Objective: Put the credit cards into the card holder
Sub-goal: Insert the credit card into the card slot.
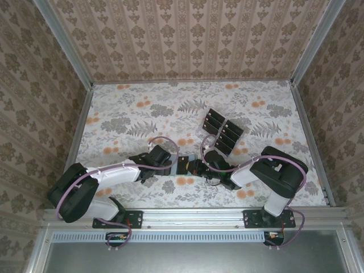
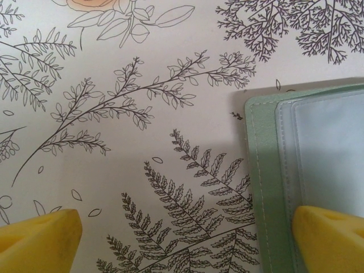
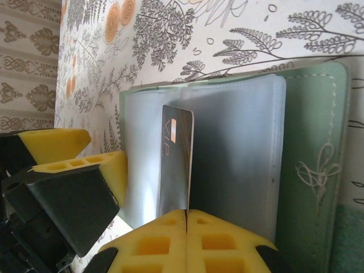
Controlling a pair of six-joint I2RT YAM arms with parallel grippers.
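Yellow pads of the right gripper (image 3: 186,217), at the bottom of the right wrist view, are pinched tight on a black credit card (image 3: 175,165) standing on edge over the opened card holder (image 3: 310,165). Left gripper (image 2: 185,242) is spread wide, one pad over the holder at its view's lower right. Other credit cards (image 1: 223,132) lie upper centre on the desk (image 1: 131,114).

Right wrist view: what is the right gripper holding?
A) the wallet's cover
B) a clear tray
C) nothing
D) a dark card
D: the right gripper is shut on the end of a card that sticks out over the open wallet.
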